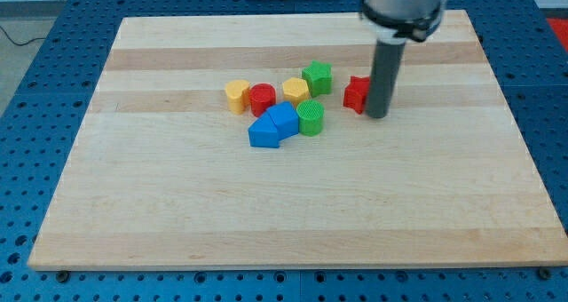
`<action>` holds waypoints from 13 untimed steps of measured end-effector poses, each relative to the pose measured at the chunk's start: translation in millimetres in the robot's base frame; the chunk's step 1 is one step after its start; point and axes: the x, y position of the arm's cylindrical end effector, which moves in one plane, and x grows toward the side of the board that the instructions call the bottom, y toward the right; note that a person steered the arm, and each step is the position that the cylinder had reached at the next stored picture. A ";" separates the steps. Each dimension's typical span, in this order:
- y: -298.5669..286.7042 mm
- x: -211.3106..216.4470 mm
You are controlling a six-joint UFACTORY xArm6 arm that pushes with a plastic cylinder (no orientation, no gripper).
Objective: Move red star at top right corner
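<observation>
The red star (357, 93) lies on the wooden board (293, 204), right of the middle in the upper half, partly hidden by the rod. My tip (377, 115) rests on the board at the star's right side, touching or nearly touching it. The board's top right corner (461, 16) lies well above and to the right of the star.
A cluster sits left of the star: green star (317, 75), yellow hexagon (295, 91), green cylinder (311, 118), red cylinder (262, 99), yellow heart-like block (235, 95), and two blue blocks (284, 118) (264, 132). Blue perforated table surrounds the board.
</observation>
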 end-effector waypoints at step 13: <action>24.0 -111.2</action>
